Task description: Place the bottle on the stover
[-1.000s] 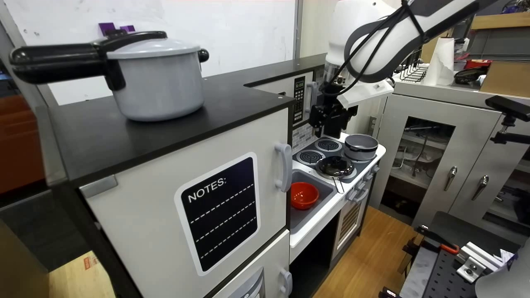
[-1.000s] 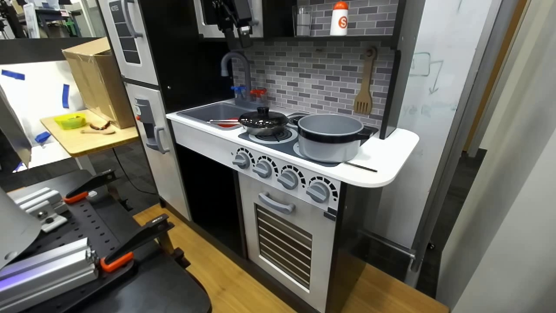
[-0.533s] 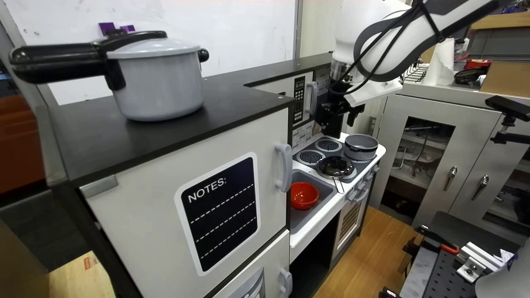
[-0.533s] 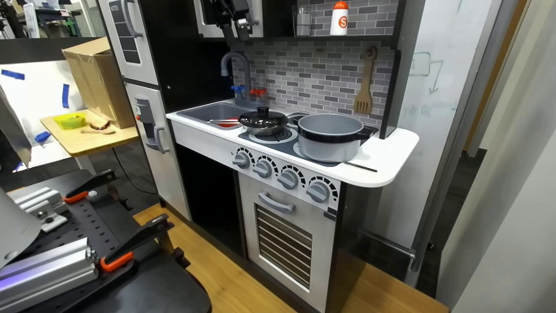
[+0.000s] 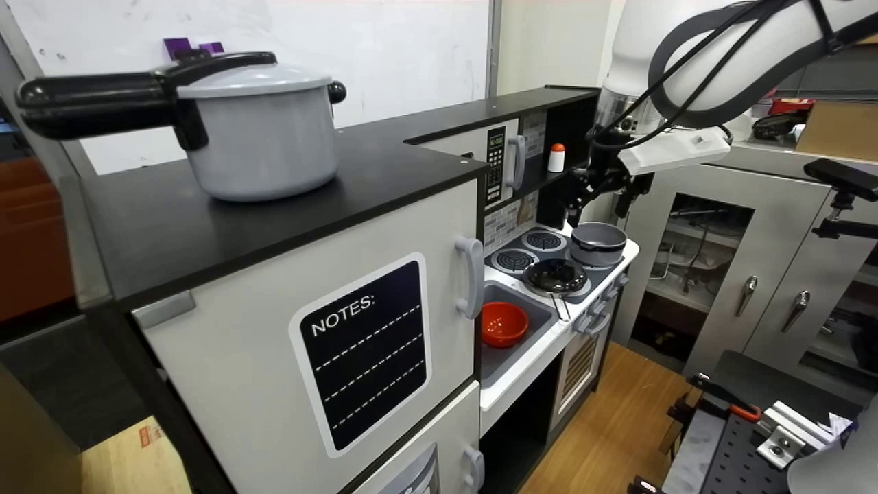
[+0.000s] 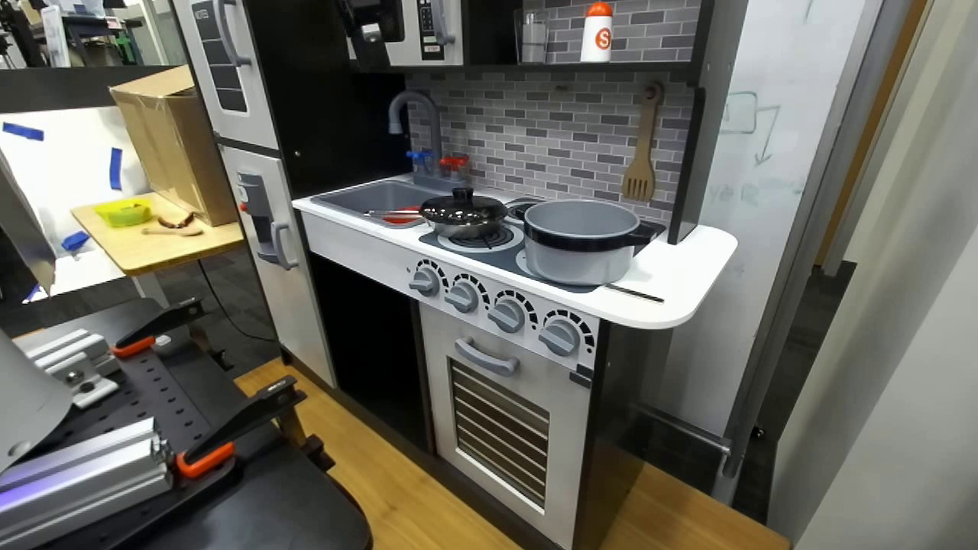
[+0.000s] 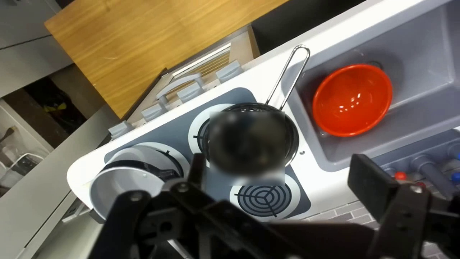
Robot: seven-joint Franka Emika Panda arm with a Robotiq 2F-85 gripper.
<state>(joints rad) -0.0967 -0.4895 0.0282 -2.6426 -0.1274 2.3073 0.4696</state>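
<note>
The bottle (image 6: 597, 38) is white with an orange cap. It stands upright on the shelf above the stover, and also shows in an exterior view (image 5: 556, 159). The stover (image 6: 500, 261) has a dark grey top with round burners; two burners at the back are bare in an exterior view (image 5: 514, 260). My gripper (image 5: 599, 211) hangs in front of the shelf, above the stover's far end, apart from the bottle. In the wrist view the gripper (image 7: 278, 165) is wide open with nothing between its fingers. The bottle is out of the wrist view.
A lidded black pan (image 6: 462, 214) and a grey pot (image 6: 581, 263) occupy front burners. A red bowl (image 7: 352, 100) sits in the sink beside the stover. A clear cup (image 6: 533, 42) shares the shelf. A microwave (image 5: 504, 161) and wooden spatula (image 6: 640, 172) are close by.
In one exterior view the arm has moved right, away from the microwave, uncovering the shelf and bottle. In another the gripper has moved left and partly out of frame. The bottle has not visibly moved.
</note>
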